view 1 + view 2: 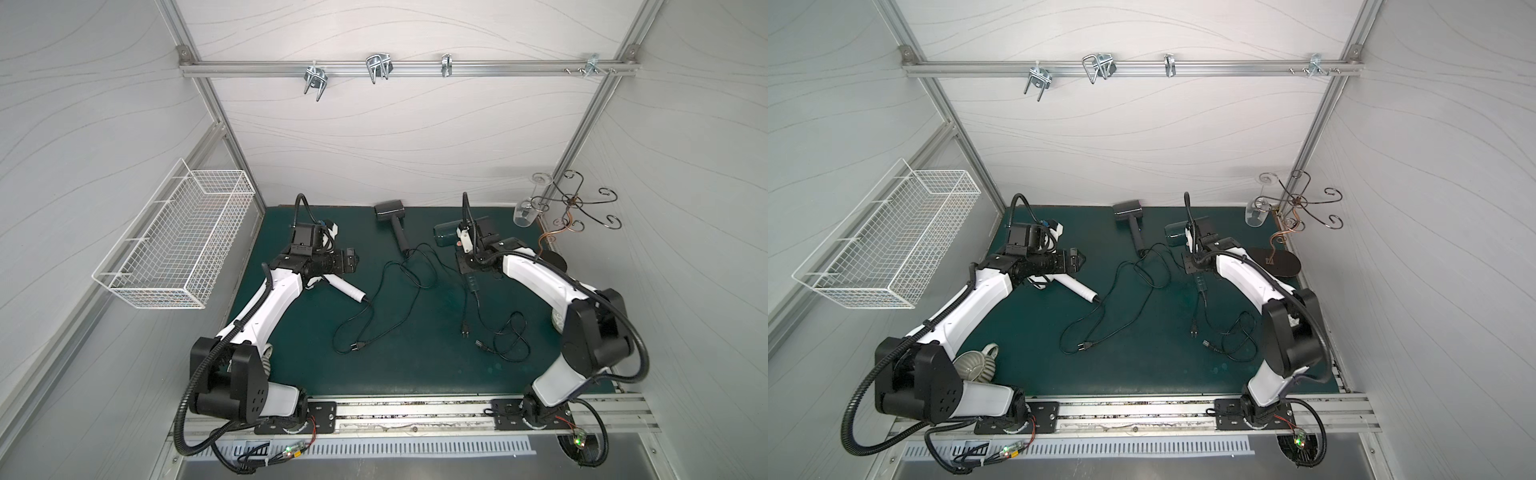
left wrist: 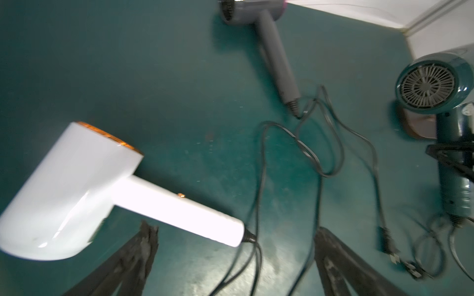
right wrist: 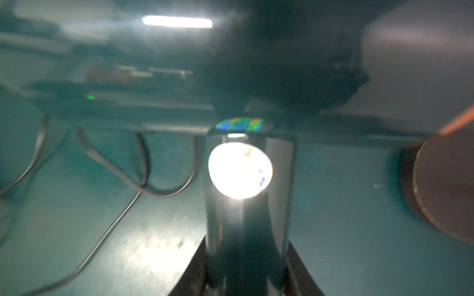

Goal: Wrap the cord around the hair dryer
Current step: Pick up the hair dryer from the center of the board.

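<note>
Right, the right gripper (image 3: 246, 258) has its jaws pinched on the handle of the teal hair dryer (image 1: 446, 235), which lies toward the back of the bench (image 1: 415, 374), right of centre. The left gripper (image 1: 354, 263) has its jaws spread wide, holding nothing, and hovers over the white hair dryer (image 2: 77, 194).

Progress? Barely off the mark, I'd say. The teal dryer's cord (image 1: 507, 338) sprawls in loose loops toward the front, without one turn round the handle. The white dryer's cord (image 1: 361, 332) and the grey hair dryer (image 1: 390, 216) look just as unwound. All the wrapping is left.

Labels: a rainbow hologram sticker (image 3: 239, 124) and a glare-bleached round sticker (image 3: 239, 170) sit on the teal handle, with no writing legible.
</note>
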Robot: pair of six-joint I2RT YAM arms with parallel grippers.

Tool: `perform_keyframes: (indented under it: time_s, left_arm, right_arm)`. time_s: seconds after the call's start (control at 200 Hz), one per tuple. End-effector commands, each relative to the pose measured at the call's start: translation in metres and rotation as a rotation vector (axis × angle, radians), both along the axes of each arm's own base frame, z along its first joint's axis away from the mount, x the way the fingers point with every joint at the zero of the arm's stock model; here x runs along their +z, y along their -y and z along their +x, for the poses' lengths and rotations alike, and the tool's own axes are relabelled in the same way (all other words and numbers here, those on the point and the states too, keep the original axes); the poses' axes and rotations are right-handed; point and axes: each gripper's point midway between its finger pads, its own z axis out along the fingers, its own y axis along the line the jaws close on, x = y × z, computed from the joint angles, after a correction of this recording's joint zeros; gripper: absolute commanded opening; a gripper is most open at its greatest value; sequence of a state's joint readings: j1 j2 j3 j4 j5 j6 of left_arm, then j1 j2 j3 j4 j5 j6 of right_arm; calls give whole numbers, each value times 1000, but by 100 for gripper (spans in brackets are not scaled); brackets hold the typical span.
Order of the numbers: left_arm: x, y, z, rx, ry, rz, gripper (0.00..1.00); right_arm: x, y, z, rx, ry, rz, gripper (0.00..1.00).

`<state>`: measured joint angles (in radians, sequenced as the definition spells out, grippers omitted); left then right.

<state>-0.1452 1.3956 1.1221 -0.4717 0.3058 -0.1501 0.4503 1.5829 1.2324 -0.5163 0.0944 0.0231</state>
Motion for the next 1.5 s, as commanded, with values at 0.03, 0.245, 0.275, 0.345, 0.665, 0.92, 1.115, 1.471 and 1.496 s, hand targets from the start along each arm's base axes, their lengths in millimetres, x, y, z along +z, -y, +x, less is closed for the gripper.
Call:
perform_keyframes:
  time_s: [0.03, 0.245, 0.275, 0.345, 0.665, 0.92, 1.115, 1.471, 1.496]
  left_arm:
    - [34, 28, -6, -124, 3, -128, 98]
    - [67, 60, -24, -294, 13, -299, 98]
    - [69, 63, -26, -317, 10, -323, 98]
    - [74, 72, -31, -361, -3, -385, 98]
    - [83, 110, -57, -552, -40, -494, 98]
    - [86, 135, -66, -641, -59, -516, 96]
    - [88, 147, -68, -681, -69, -536, 95]
    - [80, 153, -73, -711, -113, -502, 94]
    - [78, 153, -74, -711, -119, -496, 94]
  right_arm:
    - [31, -33, -27, 324, 172, -31, 0]
    - [38, -47, -63, 586, 297, -66, 0]
    - [39, -50, -69, 629, 314, -58, 0]
    - [44, -53, -80, 704, 367, -42, 0]
    - [56, -70, -115, 946, 452, 17, 0]
    - [64, -85, -120, 1015, 478, 14, 0]
    - [67, -98, -119, 1042, 498, -13, 0]
    - [70, -120, -116, 1063, 528, -52, 0]
    - [71, -121, -116, 1064, 527, -51, 0]
